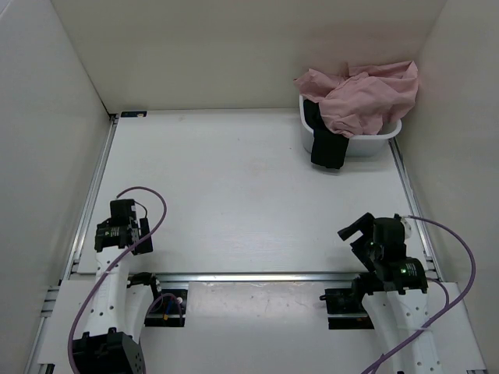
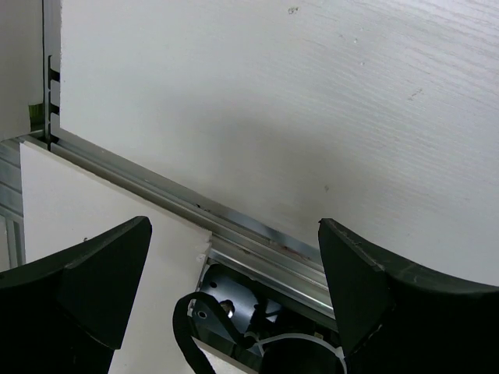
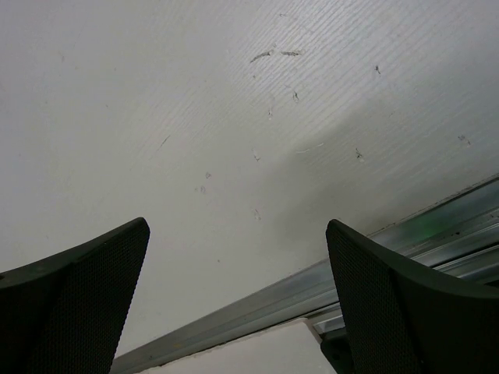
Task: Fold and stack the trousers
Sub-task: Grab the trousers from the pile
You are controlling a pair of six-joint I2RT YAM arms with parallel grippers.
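The dusty-pink trousers lie bunched up in a white basket at the far right corner of the table, spilling over its rim. My left gripper hangs low at the near left, far from them, open and holding nothing; in its own wrist view the left gripper has its jaws wide apart over the table's metal rail. The right gripper sits at the near right, also open and empty. Bare table shows between the spread fingers of the right gripper in the right wrist view.
A black garment hangs over the basket's front left rim. White walls enclose the table on the left, back and right. A metal rail runs across the near edge, in front of the arm bases. Purple cables loop beside both arms.
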